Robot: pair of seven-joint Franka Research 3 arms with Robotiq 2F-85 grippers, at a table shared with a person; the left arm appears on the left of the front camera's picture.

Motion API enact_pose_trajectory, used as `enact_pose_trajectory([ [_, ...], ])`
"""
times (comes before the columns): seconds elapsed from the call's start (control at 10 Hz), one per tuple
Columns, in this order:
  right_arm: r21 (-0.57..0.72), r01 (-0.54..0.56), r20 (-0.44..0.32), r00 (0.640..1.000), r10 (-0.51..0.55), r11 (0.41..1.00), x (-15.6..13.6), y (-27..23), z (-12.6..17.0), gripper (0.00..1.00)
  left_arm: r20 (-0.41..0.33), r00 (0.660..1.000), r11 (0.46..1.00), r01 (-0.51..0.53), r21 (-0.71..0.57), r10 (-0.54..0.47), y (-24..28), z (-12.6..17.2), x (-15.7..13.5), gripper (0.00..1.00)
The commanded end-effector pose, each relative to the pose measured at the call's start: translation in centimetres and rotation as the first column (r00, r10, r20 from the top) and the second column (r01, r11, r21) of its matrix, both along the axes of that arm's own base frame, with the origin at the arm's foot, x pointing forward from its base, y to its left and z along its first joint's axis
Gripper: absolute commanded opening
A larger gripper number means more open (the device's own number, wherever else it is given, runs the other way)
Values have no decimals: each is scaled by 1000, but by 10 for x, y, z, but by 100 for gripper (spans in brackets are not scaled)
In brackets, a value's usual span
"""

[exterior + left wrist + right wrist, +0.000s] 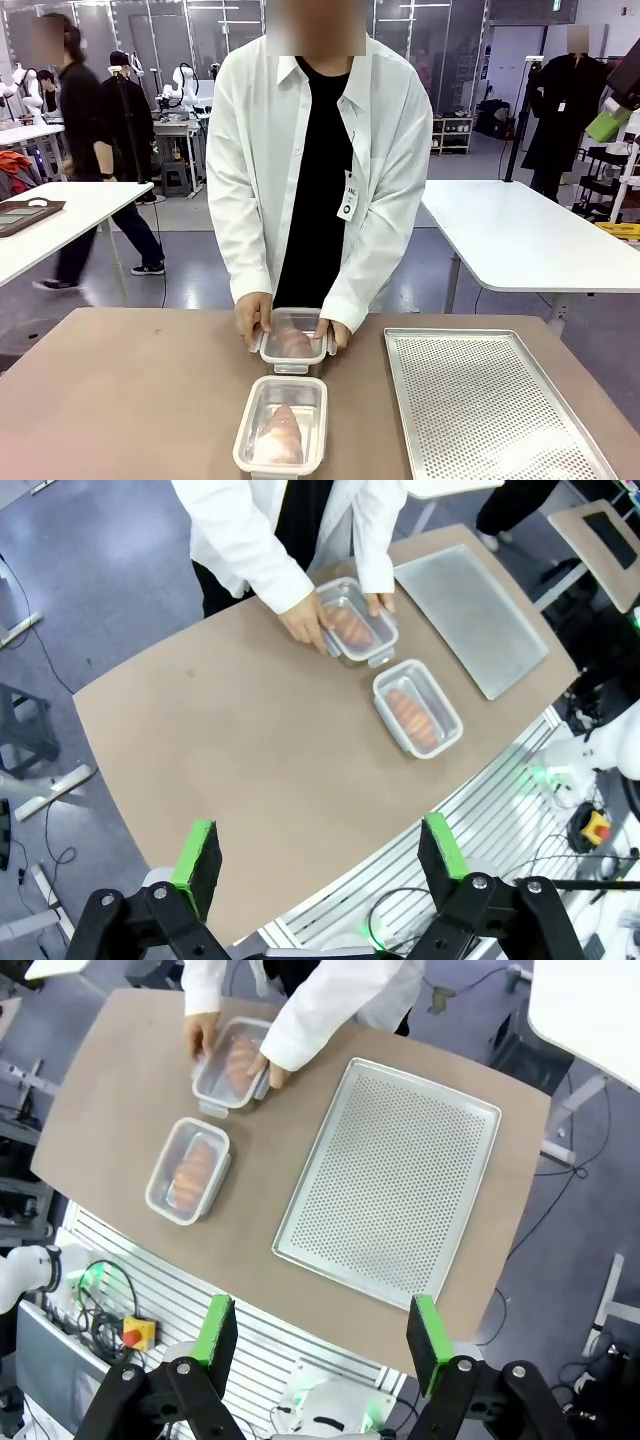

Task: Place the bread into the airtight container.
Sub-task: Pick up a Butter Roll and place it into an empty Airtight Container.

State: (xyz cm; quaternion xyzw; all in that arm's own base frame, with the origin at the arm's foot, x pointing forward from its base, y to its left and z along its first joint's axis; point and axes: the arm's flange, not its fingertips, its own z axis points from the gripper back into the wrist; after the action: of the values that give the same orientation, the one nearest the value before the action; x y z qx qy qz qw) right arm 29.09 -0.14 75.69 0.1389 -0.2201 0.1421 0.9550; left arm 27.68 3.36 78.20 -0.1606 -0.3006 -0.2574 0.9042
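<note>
While my left gripper and right gripper hang spread and empty above the brown table, a bread loaf lies in the near clear plastic airtight container; the person's hands clasp the far lidded clear container, beside a perforated metal tray.

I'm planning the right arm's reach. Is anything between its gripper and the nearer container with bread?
Nothing visible. The right gripper hangs open high above the table; the nearer container sits clear, apart from the tray and the person's hands on the farther container.
</note>
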Motion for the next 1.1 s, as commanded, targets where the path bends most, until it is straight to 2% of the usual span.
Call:
enact_pose_trajectory([
  [0.0,-19,-12,-3,1000,12,1000,1,-3,3,85,5,1000,1000,21,9,-21,1,1,0,100],
  [1.0,-19,-12,-3,1000,12,1000,1,-3,3,85,5,1000,1000,21,9,-21,1,1,0,100],
])
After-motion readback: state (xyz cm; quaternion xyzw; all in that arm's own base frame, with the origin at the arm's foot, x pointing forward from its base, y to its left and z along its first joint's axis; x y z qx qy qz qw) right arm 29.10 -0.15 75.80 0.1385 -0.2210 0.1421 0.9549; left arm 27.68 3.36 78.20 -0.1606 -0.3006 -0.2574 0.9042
